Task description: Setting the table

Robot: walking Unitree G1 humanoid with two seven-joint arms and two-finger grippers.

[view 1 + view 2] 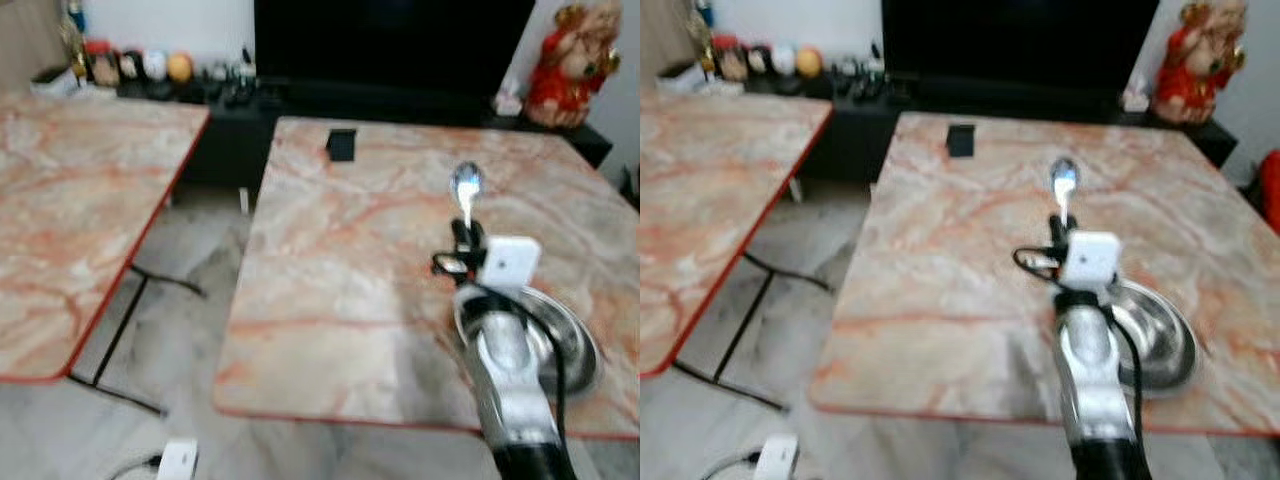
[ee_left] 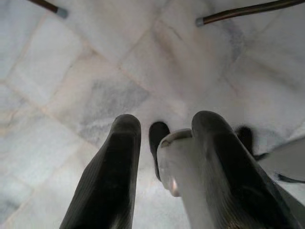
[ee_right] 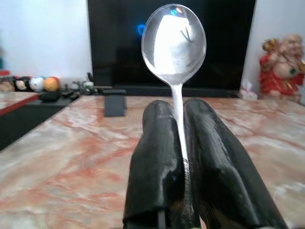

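- Right claw (image 3: 183, 143): fingers pinch the spoon (image 3: 174, 43) by its handle, bowl pointing far, held above the counter (image 1: 340, 260).
- Steel bowl (image 1: 570, 345): rests near the counter's front edge; the spoon likely belongs beside it.
- Left claw (image 2: 162, 162): spread, idle over the floor (image 2: 95, 71).

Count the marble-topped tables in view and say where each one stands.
2. One table is straight ahead, bearing a steel plate at its near edge; the right gripper holds a spoon above it. The other table stands to the left, across a gap.
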